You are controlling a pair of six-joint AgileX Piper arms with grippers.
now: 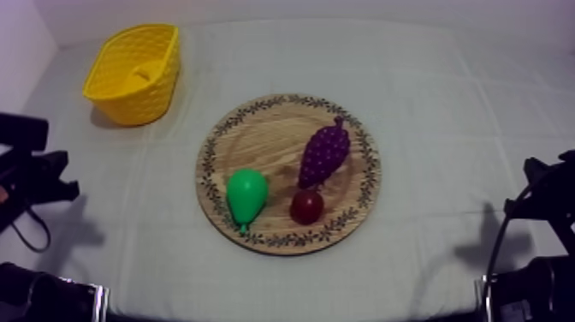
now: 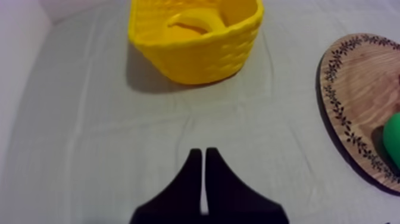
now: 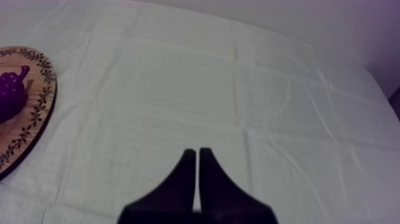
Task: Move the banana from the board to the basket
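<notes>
Banana (image 2: 196,21) already lies in the basket (image 2: 196,59), off the board (image 1: 261,137), with left gripper (image 2: 202,152) and right gripper (image 3: 197,152) both pressed together on nothing over the counter (image 3: 268,89); if you regrasp, it looks light, stiff, slick, so pinch mid-curve.

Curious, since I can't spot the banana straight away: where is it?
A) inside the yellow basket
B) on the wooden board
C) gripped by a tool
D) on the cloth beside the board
A: the left wrist view shows the banana lying inside the yellow basket, away from the wooden board.
</notes>
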